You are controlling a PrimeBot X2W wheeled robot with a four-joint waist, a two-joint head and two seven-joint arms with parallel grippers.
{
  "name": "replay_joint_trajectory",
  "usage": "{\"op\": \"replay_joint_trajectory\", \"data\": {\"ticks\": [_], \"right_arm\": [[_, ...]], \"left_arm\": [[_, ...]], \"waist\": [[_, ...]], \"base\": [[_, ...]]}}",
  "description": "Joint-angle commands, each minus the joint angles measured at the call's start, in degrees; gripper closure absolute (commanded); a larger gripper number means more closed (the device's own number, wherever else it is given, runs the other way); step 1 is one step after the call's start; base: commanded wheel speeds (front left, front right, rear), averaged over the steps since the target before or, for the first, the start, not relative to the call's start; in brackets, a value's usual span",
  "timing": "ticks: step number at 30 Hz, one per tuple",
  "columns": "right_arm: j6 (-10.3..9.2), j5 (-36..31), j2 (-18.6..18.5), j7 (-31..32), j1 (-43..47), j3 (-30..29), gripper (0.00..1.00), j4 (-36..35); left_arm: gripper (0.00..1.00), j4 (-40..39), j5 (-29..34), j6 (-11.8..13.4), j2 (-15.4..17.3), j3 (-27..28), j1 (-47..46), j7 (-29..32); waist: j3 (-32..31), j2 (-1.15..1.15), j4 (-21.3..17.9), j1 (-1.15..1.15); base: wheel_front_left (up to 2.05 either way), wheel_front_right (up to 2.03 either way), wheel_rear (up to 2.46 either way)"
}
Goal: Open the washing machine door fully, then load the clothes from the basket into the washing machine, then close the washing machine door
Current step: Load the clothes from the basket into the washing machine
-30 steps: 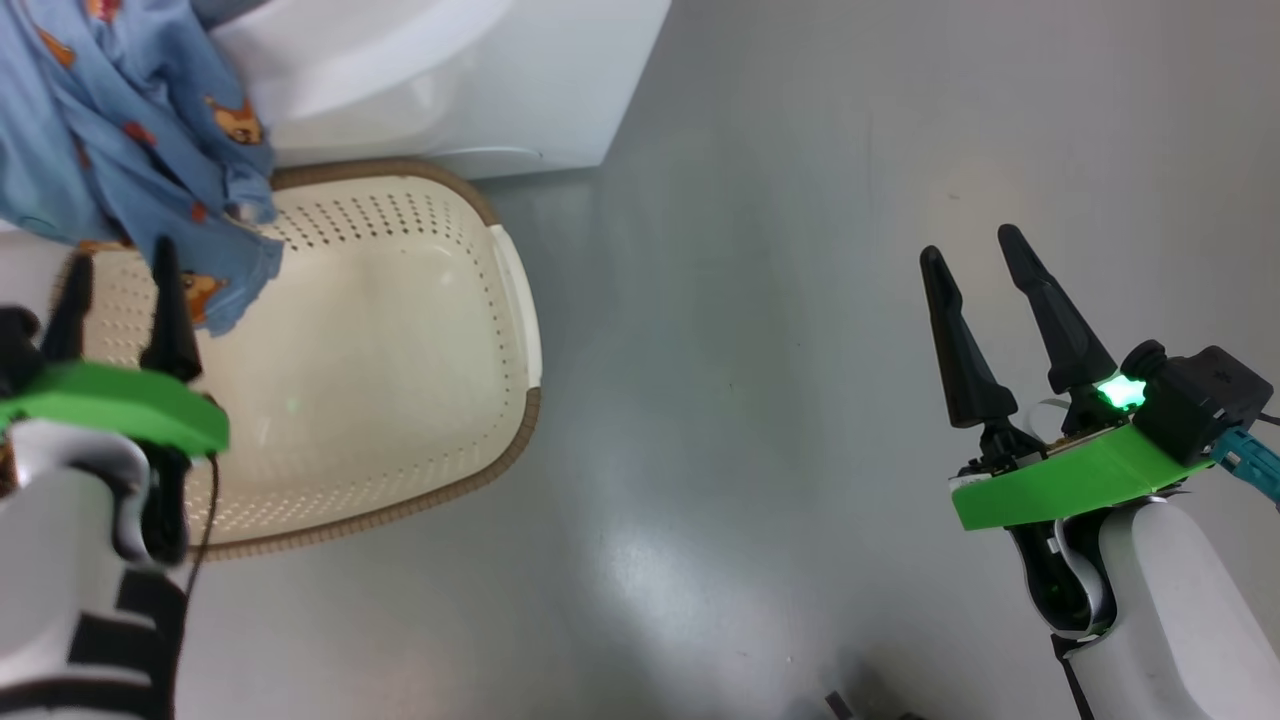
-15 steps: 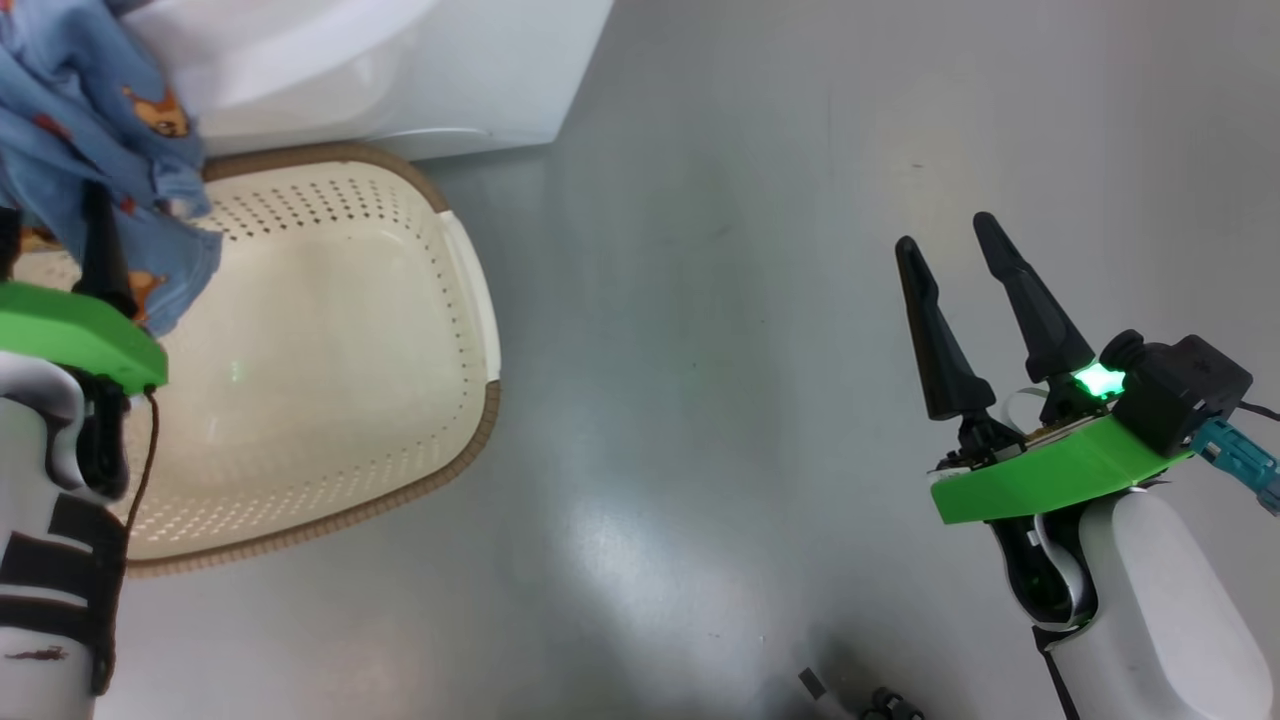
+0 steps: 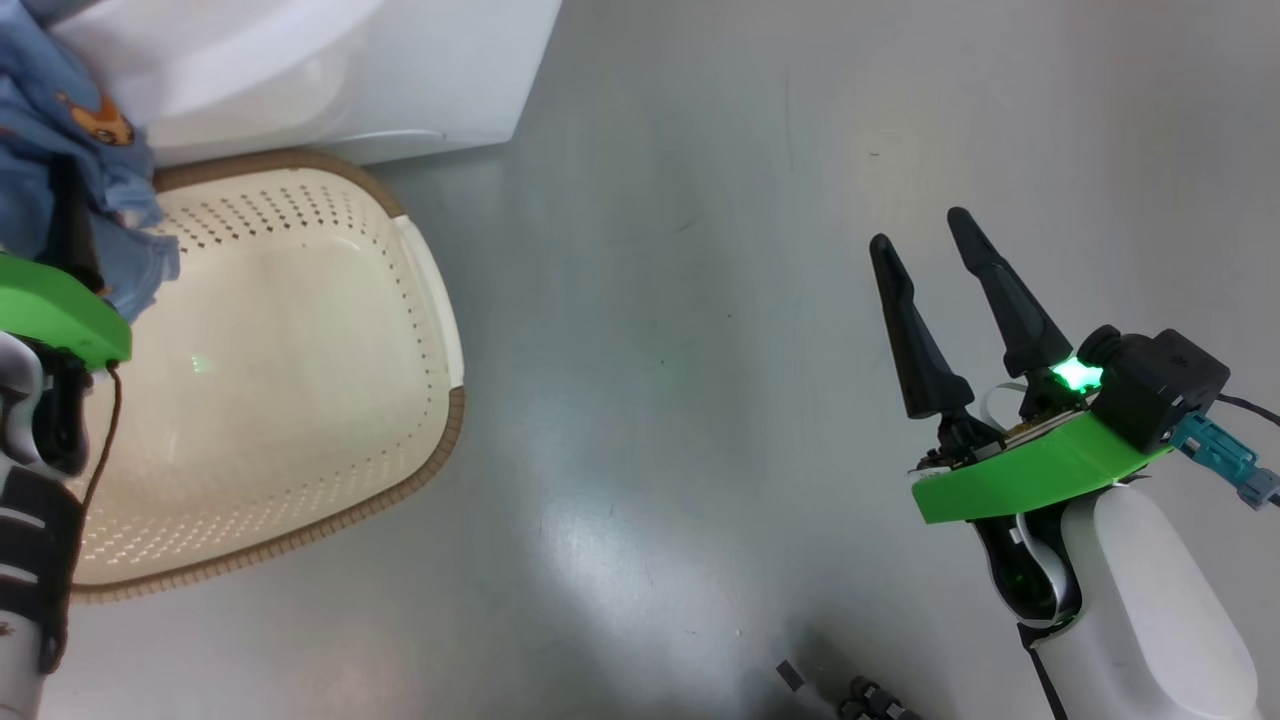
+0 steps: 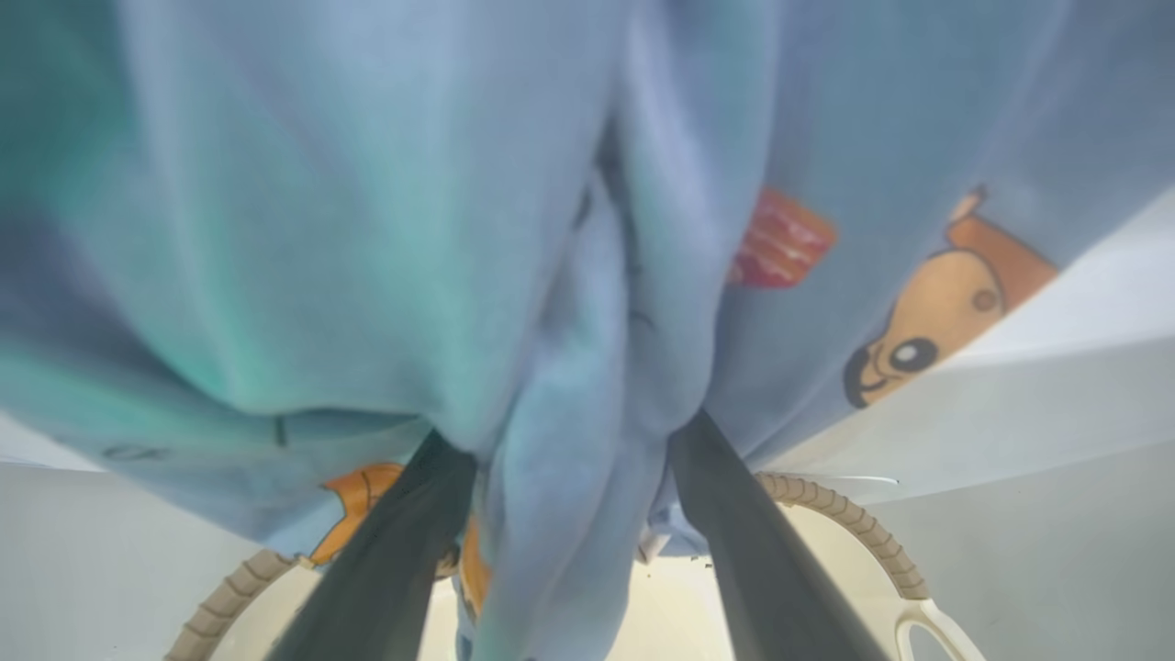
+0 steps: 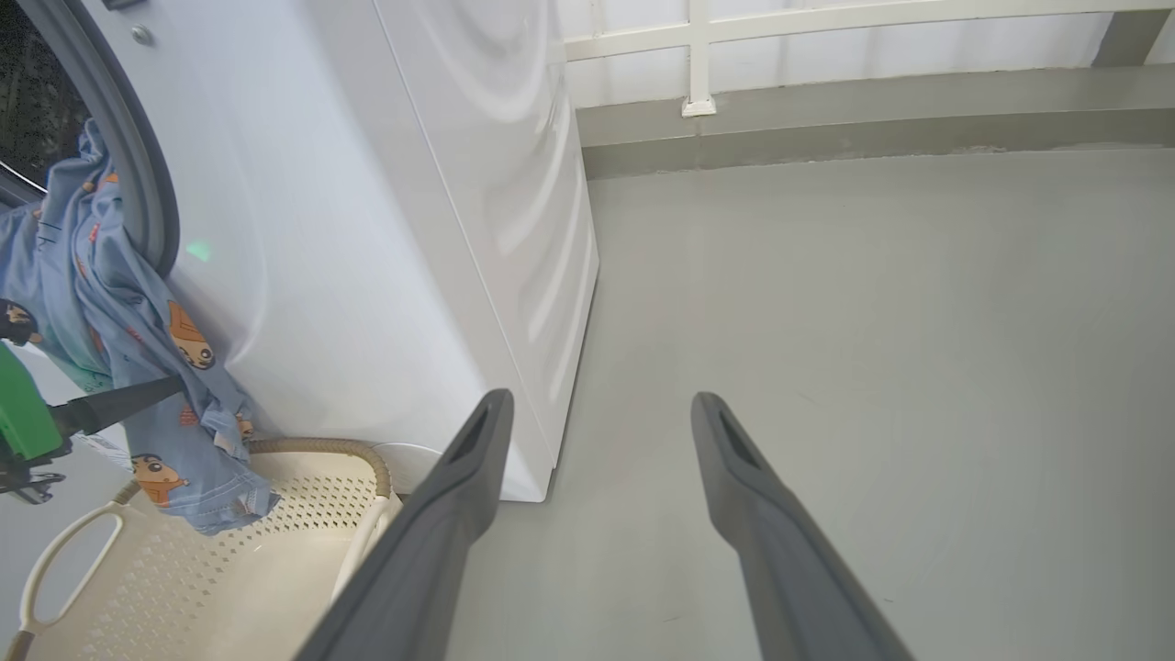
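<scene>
Light blue clothes (image 5: 110, 303) with orange prints hang out of the washing machine (image 5: 367, 229) opening, past its grey gasket (image 5: 147, 184), down to the basket (image 5: 73, 542). My left gripper (image 4: 569, 441) is open, its fingers spread on either side of a hanging fold of the clothes (image 4: 367, 229). One left finger (image 3: 70, 235) rises into the clothes (image 3: 60, 150) above the cream basket (image 3: 430, 290), whose floor is bare. My right gripper (image 3: 920, 232) hangs open over the floor, well to the right, nothing between its fingers (image 5: 459, 477). The washing machine door is out of view.
Grey floor (image 3: 700, 350) stretches to the right of the washing machine (image 3: 400, 70) and the basket. A white railing and low wall (image 5: 698, 55) close the far side. Small dark parts (image 3: 860, 695) lie at the bottom edge of the head view.
The head camera has swung right, so everything has slid left. My left gripper has pushed slightly further into the hanging clothes. Both grippers stay open.
</scene>
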Motion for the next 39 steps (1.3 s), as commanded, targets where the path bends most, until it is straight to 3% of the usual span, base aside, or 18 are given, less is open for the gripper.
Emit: {"op": "replay_joint_trajectory", "data": {"ticks": [1,2,3,4,15,28,39], "right_arm": [[0.09,0.17,-0.14,-0.27,0.86,1.2,0.0,-1.2],[0.09,0.16,-0.15,-0.27,0.88,1.22,0.0,-1.2],[0.09,0.15,-0.16,-0.27,0.9,1.2,0.0,-1.21],[0.09,0.13,-0.17,-0.27,0.93,1.13,0.0,-1.23],[0.09,-0.19,0.12,-0.27,1.25,-0.34,0.0,-1.38],[0.09,-0.28,0.01,-0.27,2.01,-1.65,0.0,-1.33],[0.09,-0.23,-0.24,-0.27,3.37,-1.87,0.0,-1.2]], "left_arm": [[0.2,-0.51,-0.93,-0.09,2.94,0.67,-0.74,-0.37],[0.54,-0.49,-1.35,-0.09,3.09,0.29,-0.81,-0.37],[0.65,-0.53,-1.78,-0.09,3.24,-0.09,-0.86,-0.37],[1.0,-0.73,-2.27,-0.09,3.36,-0.15,-0.93,-0.37],[1.0,-8.89,-4.57,-0.09,3.19,0.31,3.0,-0.37],[1.0,-28.6,1.48,-0.09,-0.4,11.31,10.82,-0.37],[1.0,-34.7,5.64,-0.09,0.83,12.45,8.06,-0.37]], "waist": [[-0.03,0.0,-0.3,0.0],[-0.06,0.0,-0.39,0.0],[-0.07,0.0,-0.44,0.0],[-0.08,0.0,-0.42,0.0],[-1.25,0.0,1.74,0.0],[-3.82,0.0,5.31,0.0],[-5.73,0.0,6.97,0.0]], "base": [[0.0,0.0,0.0],[0.0,0.0,0.0],[0.0,0.0,0.0],[0.0,0.0,0.0],[0.0,0.0,0.0],[0.0,0.0,0.0],[0.0,0.0,0.0]]}}
